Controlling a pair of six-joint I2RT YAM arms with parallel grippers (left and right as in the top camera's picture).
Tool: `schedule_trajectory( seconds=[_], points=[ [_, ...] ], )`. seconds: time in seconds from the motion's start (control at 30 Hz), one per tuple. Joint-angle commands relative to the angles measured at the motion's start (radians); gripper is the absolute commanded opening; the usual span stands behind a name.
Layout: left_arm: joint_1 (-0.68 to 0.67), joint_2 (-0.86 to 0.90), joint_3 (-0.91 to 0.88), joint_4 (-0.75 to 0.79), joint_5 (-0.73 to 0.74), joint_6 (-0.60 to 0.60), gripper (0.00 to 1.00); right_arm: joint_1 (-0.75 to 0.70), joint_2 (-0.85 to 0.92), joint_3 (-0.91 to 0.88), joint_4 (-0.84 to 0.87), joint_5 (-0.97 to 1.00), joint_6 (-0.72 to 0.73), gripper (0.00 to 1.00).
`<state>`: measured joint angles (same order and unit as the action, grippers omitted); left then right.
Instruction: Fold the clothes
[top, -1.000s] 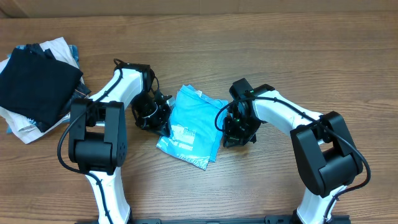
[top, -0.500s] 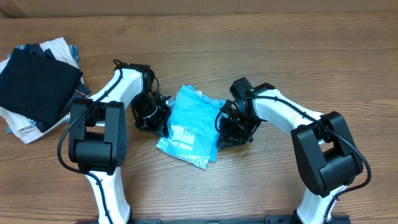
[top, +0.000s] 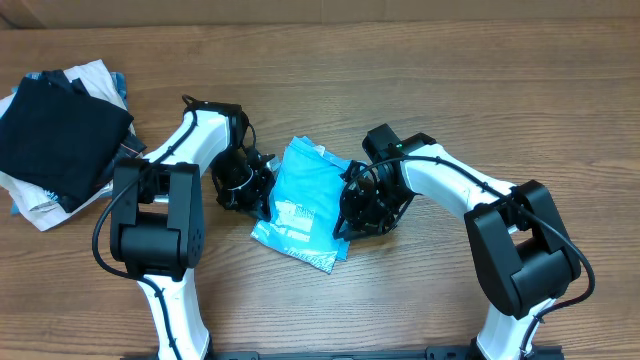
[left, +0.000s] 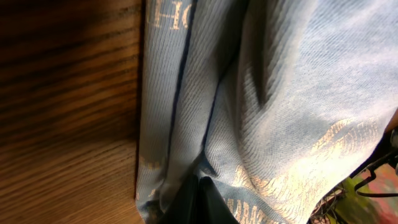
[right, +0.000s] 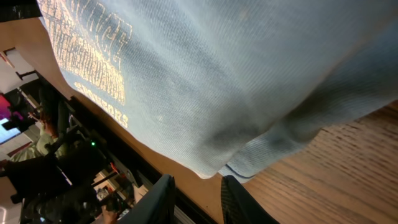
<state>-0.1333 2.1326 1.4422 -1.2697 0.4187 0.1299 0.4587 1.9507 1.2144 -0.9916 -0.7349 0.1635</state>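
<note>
Your right fingers (right: 160, 199) have slid in to the shirt's (top: 305, 200) right edge and parted. The hem lies just past their tips, nothing pinched. Your left fingers (left: 194, 200) are pressed together at the opposite edge; whether they hold cloth, I cannot tell. The shirt lies folded on the desk (top: 450, 100) between them. This looks like a late fold, so next take a clean pinch on that hem.

Sky-blue T-shirt (left: 280, 93), right up against the left gripper (left: 198, 200): soft knit cloth, finely ribbed, matt. Table (left: 62, 93) beside those fingers: wood, visible grain, slight sheen. Right gripper (right: 196, 185) fingers: dark, smooth, plastic-looking.
</note>
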Motion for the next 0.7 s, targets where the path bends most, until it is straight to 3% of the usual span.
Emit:
schedule_trajectory(
  seconds=[0.0, 0.43, 0.57, 0.67],
  points=[
    [-0.005, -0.027, -0.007, -0.005, -0.007, -0.014, 0.04, 0.002, 0.001, -0.014, 0.018, 0.017, -0.007, 0.28],
    [-0.005, -0.027, -0.007, -0.009, -0.007, -0.014, 0.04, 0.034, 0.071, -0.017, 0.052, 0.016, 0.016, 0.29],
    [-0.005, -0.027, -0.007, -0.008, -0.008, -0.014, 0.04, 0.034, 0.074, -0.016, 0.055, 0.016, 0.02, 0.04],
    [-0.001, -0.027, -0.007, -0.008, -0.013, -0.021, 0.04, 0.023, 0.073, -0.016, 0.044, 0.016, 0.023, 0.04]
  ],
)
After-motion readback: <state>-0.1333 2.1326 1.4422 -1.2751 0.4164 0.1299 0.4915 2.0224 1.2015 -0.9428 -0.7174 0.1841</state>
